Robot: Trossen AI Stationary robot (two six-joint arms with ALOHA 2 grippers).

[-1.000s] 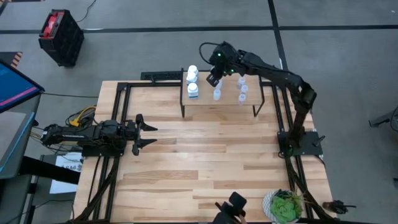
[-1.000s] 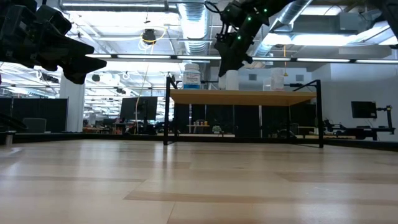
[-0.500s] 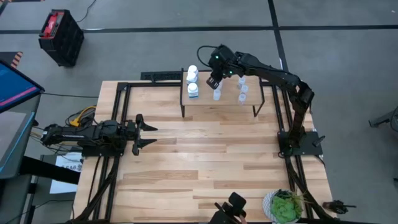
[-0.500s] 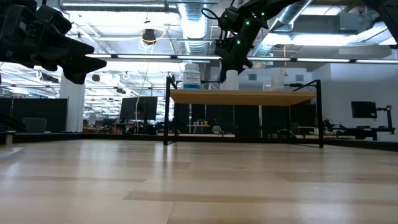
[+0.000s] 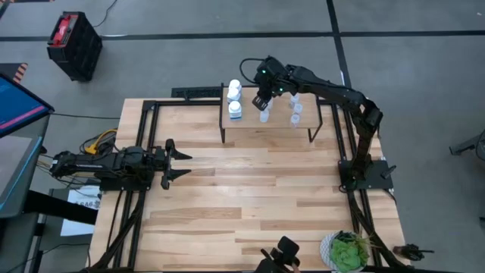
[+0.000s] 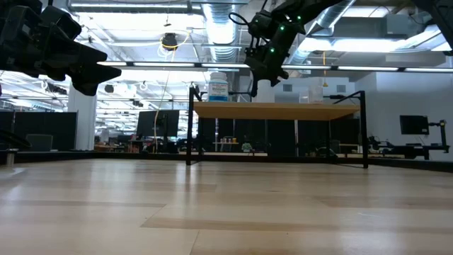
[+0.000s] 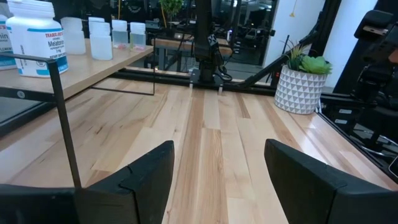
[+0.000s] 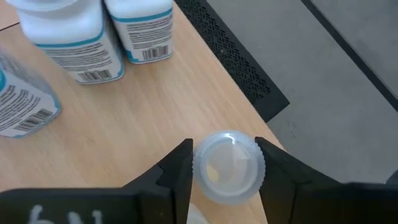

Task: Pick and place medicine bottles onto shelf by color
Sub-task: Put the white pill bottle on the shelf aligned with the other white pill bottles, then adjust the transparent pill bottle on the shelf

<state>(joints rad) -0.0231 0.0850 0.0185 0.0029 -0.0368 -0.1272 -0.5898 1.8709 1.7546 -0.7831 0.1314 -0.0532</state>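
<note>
Risk: right tool (image 8: 227, 163), upper centre of high view, pinches small pale translucent bottle (image 8: 228, 167) over raised light-wood shelf (image 5: 273, 126) near white labelled bottles (image 8: 87, 34); skewed release could tip it off the edge; left tool (image 5: 173, 162) waits spread, left.

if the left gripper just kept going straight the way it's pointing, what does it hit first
Probably nothing on the table: the left gripper, open, points across bare planks toward the right arm's base. The shelf and plant pot sit off to either side.
</note>
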